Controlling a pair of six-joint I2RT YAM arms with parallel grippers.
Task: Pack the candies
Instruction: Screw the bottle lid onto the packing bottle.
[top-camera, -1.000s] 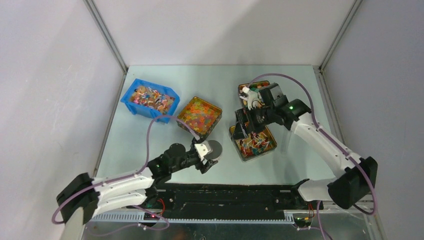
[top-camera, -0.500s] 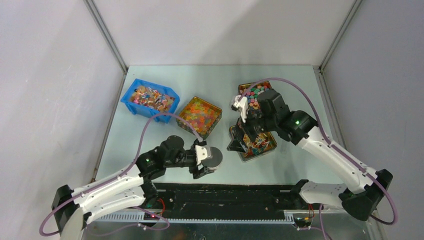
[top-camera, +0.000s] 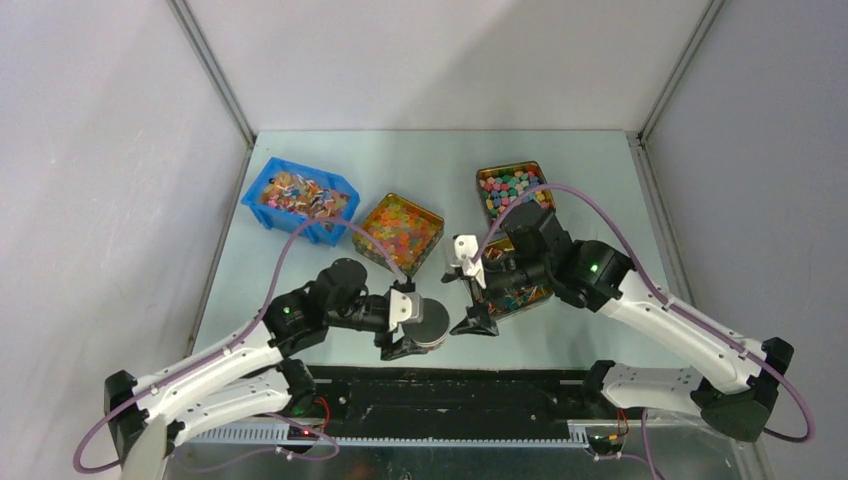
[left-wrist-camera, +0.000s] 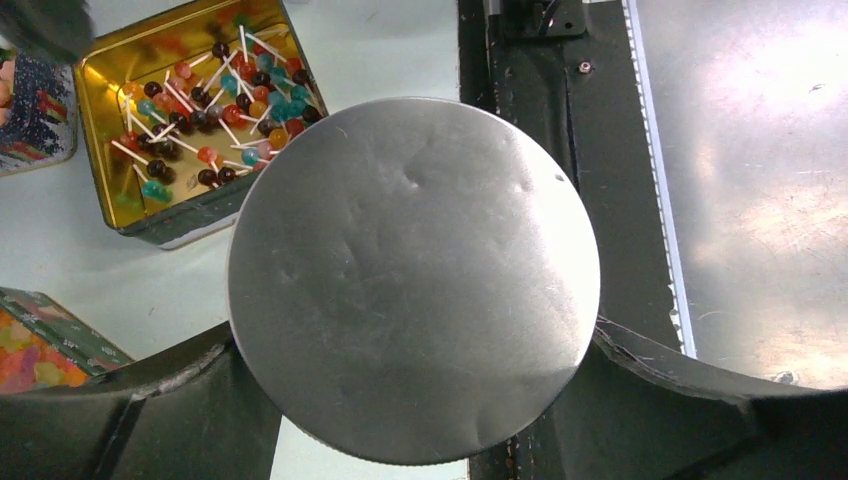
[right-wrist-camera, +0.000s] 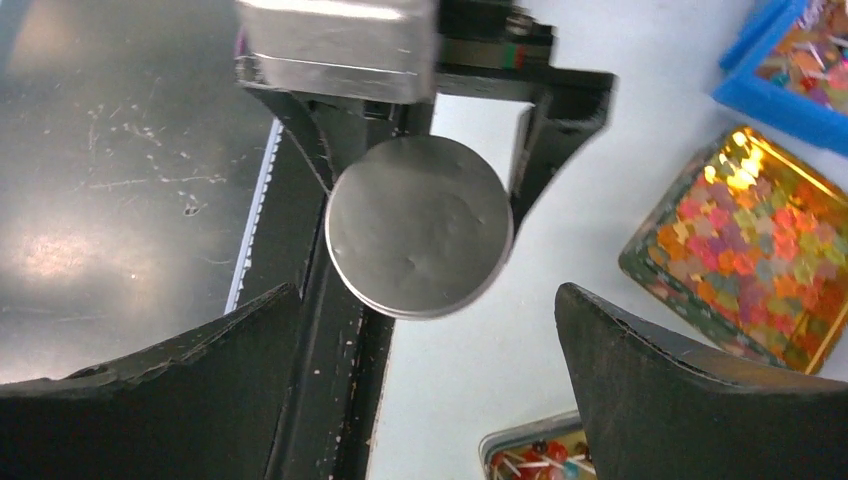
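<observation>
Nearest the bases: pinching a round silver tin (left-wrist-camera: 414, 280) by its rim with the left gripper (top-camera: 408, 322), now drawn a little closer to the front edge. Just beyond, swung away from above the gold tin (left-wrist-camera: 170, 205) and turned to face the round tin: the right gripper (top-camera: 470, 288), fingers spread wide, holding nothing. Probably preparing a handover or an opening of that container before any filling. Farther back: the candies (left-wrist-camera: 215, 105) lying loose in the gold tin, more in the blue bin (top-camera: 300, 228) at the far left. None packed yet.
</observation>
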